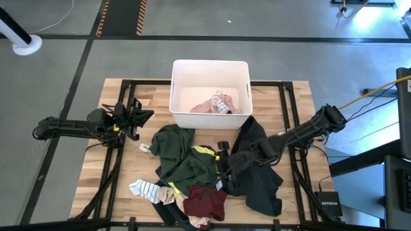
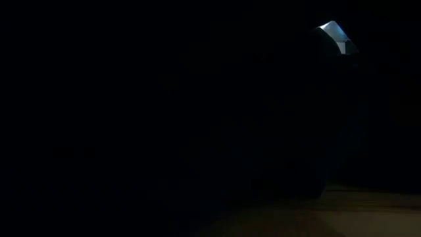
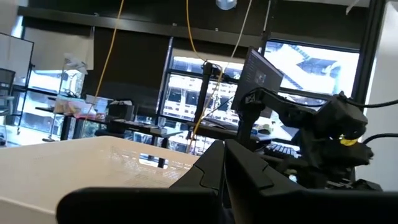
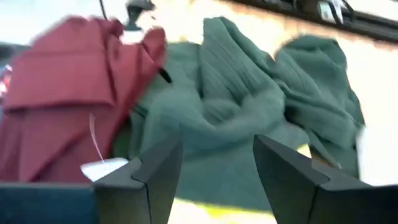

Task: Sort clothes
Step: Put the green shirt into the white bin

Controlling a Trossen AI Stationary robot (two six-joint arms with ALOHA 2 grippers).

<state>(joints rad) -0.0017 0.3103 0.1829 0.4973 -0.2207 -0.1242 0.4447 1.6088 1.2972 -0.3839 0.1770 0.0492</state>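
A pile of clothes lies on the wooden table's near half: a dark green garment [image 1: 183,154], a black one [image 1: 260,173], a maroon one [image 1: 205,202], a bit of yellow [image 1: 204,151] and a striped sock [image 1: 144,189]. A pink garment [image 1: 209,104] and another striped sock lie in the white bin [image 1: 210,64]. My right gripper [image 1: 223,157] is open well above the pile's middle. In its wrist view the fingers [image 4: 217,168] stand over the green garment [image 4: 249,106], beside the maroon one [image 4: 68,106]. They do not touch it. My left gripper [image 1: 142,115] is shut and empty, left of the bin.
The white bin stands at the table's far middle; its wall shows in the left wrist view [image 3: 93,162]. The black garment lies under and beside my right arm. The low view is dark, covered by something close to the camera. Bare wood [image 1: 103,173] shows at the near left.
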